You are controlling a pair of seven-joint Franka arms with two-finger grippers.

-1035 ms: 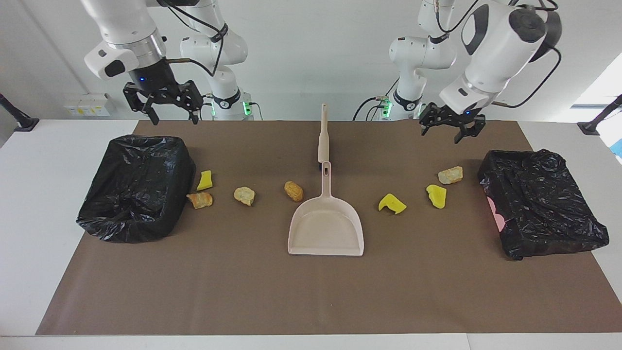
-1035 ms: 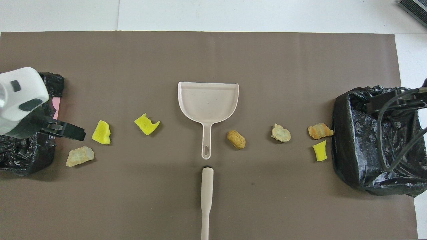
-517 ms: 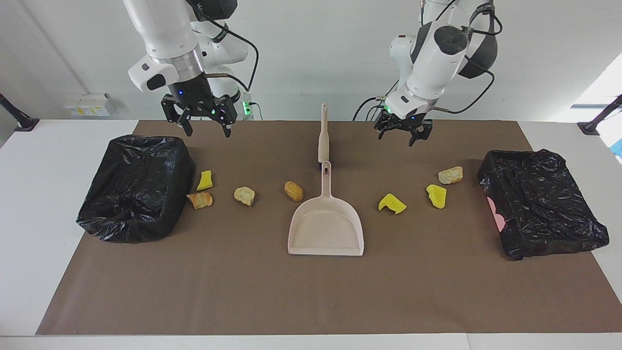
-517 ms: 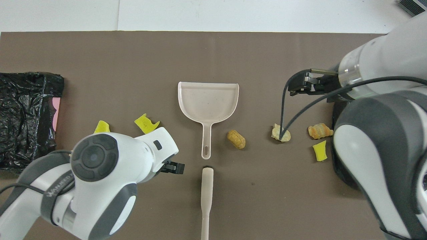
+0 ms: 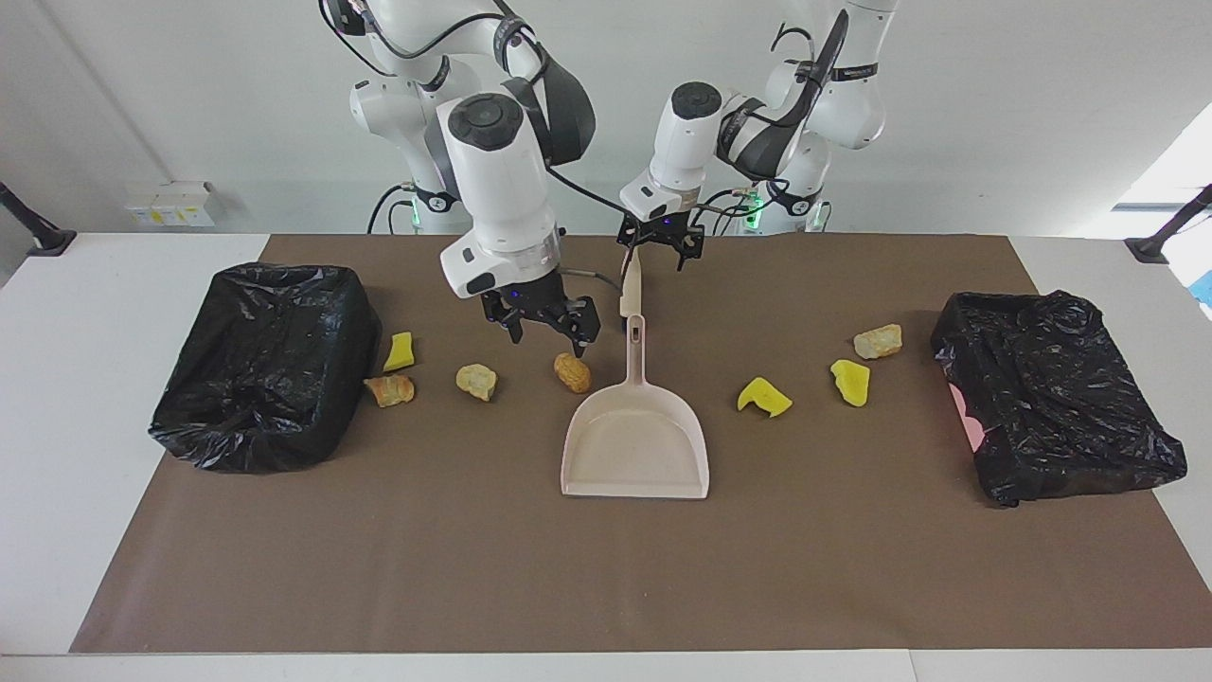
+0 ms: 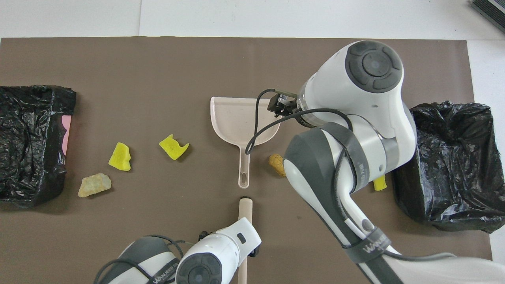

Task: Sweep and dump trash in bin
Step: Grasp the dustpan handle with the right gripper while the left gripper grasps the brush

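Approach to the sweeping tools
My left end effector (image 5: pixel 660 254) open, empty over the brush handle (image 5: pixel 629 275); my right end effector (image 5: pixel 542 327) open, empty over the edge of the dustpan scoop, frame centre: I should centre each handle before closing

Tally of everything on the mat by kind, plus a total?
Yellow foam chunks: 3
Tan bread-like lumps: 4
Black-bagged bins: 2
Dustpan: 1
Brush: 1
Total: 11
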